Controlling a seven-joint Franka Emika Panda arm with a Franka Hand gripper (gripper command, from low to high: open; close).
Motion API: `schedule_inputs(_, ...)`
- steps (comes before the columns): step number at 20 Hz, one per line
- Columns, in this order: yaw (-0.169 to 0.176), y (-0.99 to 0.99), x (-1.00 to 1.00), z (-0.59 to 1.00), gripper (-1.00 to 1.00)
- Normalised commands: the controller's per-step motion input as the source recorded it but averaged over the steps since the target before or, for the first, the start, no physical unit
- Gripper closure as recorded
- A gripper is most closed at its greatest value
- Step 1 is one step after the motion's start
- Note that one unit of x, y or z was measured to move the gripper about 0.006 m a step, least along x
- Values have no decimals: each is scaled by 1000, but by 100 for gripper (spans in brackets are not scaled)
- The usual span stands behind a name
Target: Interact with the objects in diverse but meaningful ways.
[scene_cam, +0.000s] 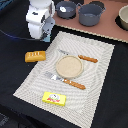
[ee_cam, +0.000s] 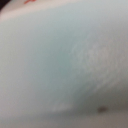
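I count one yellow packet (scene_cam: 54,98) near front edge of desk, one orange block (scene_cam: 35,56) toward left edge, just off placemat (scene_cam: 95,75). One plate (scene_cam: 68,66) mid-mat, two orange-handled utensils, two grey pots at back edge. Gripper (scene_cam: 44,34) low at mat's back-left corner; claw state I cannot tell (wrist view all pale blur). Open room right.

Wrist view: pure blur, a pale blue-white surface (ee_cam: 60,65) fills it, can't tell what it is.
Gripper (scene_cam: 44,34): jaws visible just below the white arm body, far-left edge of the worktop.
Bowl (scene_cam: 123,17): cut off at the far-right corner.
Yellow packet (scene_cam: 54,98): print too small to read.
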Motion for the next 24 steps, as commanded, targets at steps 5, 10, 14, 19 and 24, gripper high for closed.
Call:
schedule_inputs(5,1,63,-7,-64,100)
schedule_inputs(10,0,34,246,290,100)
schedule_inputs(14,2,96,851,928,100)
schedule_inputs(19,0,51,862,918,100)
schedule_inputs(24,0,15,863,504,100)
